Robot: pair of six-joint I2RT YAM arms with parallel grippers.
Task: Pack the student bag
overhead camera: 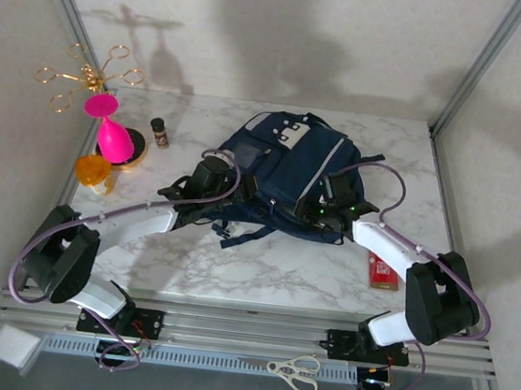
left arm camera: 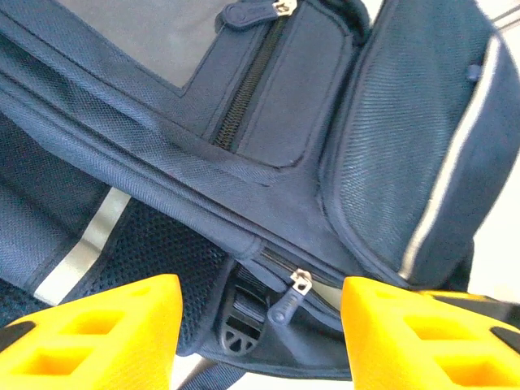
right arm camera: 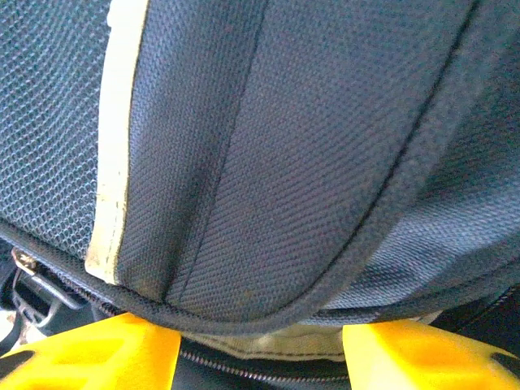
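Observation:
The student bag (overhead camera: 288, 160) is a navy backpack with a grey stripe, lying in the middle of the marble table. My left gripper (overhead camera: 226, 187) is at its left side. In the left wrist view the left gripper (left arm camera: 260, 313) is open, and a zipper pull (left arm camera: 290, 297) and a black strap buckle (left arm camera: 237, 321) sit untouched between its yellow fingers (left arm camera: 122, 333). My right gripper (overhead camera: 328, 208) is pressed against the bag's near right side. In the right wrist view the right gripper (right arm camera: 260, 345) has its jaws apart, with a piped fabric edge (right arm camera: 244, 321) lying across them above a pale lining and a zipper.
A pink vase (overhead camera: 110, 131), an orange cup (overhead camera: 92, 169), a small brown bottle (overhead camera: 160, 132) and a gold wire rack (overhead camera: 86, 73) stand at the left. A red box (overhead camera: 384, 270) lies by the right arm. Scissors (overhead camera: 295, 371) rest on the front rail.

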